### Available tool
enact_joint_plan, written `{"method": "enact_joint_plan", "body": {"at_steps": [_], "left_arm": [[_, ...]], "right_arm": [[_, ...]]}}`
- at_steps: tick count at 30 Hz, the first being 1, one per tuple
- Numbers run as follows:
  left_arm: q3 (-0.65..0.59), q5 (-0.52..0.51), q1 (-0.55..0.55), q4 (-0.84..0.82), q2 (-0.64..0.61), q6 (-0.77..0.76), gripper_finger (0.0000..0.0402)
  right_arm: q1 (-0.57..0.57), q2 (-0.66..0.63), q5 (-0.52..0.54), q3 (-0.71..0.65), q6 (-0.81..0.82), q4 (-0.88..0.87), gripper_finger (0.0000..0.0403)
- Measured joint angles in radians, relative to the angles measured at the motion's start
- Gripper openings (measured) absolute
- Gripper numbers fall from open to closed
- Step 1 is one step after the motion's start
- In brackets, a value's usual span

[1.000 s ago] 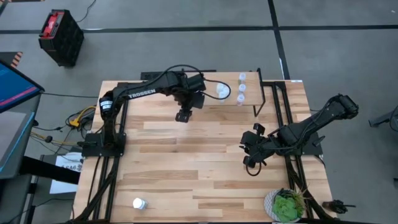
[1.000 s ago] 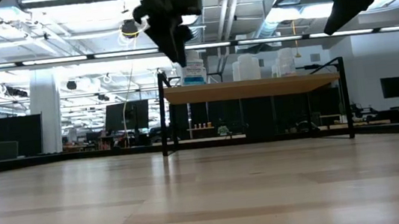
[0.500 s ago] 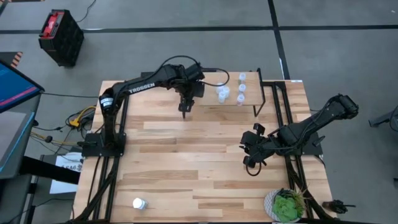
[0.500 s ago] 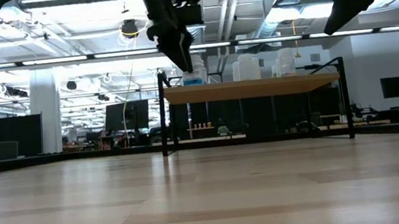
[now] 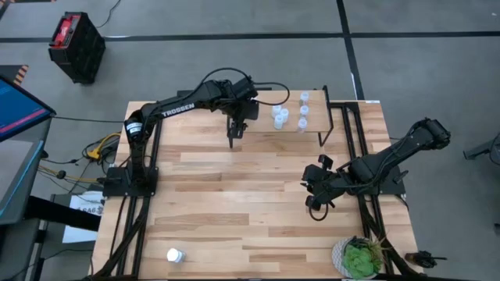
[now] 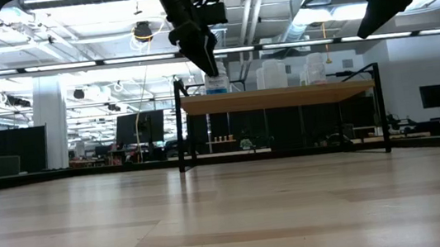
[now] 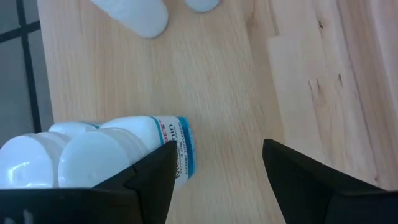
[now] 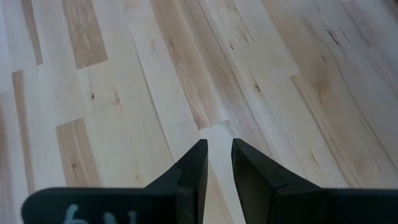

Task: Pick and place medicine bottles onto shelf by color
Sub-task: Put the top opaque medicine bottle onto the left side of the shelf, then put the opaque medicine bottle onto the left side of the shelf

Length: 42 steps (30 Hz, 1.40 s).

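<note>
Two arms are in my views, and only the left one is working. Its left tool [image 5: 234,136] has changed pose in the last second. Before, it hung tilted over the bare table [image 5: 234,195], a little out from the shelf [image 6: 283,96]. Now it has swung in and points more steeply down at the shelf's end. In the low view it has also sunk closer to the white bottle with the blue label [image 6: 216,83], which stands just under its tip. Through the left wrist view I see the jaws part open with only wood between them. This labelled bottle [image 7: 169,144] and its white neighbours are just beside one finger, not inside the grip. The bottles on the shelf did not move during this time, so I judge that this tool carries nothing and is finishing one placement or lining up beside the white group. The small pale bottles [image 5: 303,111] stand in a row farther along the shelf from the tool. One white bottle [image 5: 174,254] lies well apart from it on the table, near the corner, so the sorting is not yet complete. The right tool [image 8: 219,158] waits low over the table, nearly closed, with only a narrow empty gap.
</note>
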Motion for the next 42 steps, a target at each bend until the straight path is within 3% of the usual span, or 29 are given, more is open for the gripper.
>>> {"method": "enact_joint_plan", "body": {"at_steps": [33, 42], "left_arm": [[0.000, 0.000, -0.003, 0.008, 0.000, -0.012, 0.0226], [0.001, -0.008, -0.057, 0.016, -0.002, -0.020, 0.0226]], "right_arm": [[0.000, 0.000, 0.000, 0.000, 0.028, 0.000, 0.0097], [0.000, 0.000, 0.000, 0.000, 0.027, -0.001, 0.0097]]}}
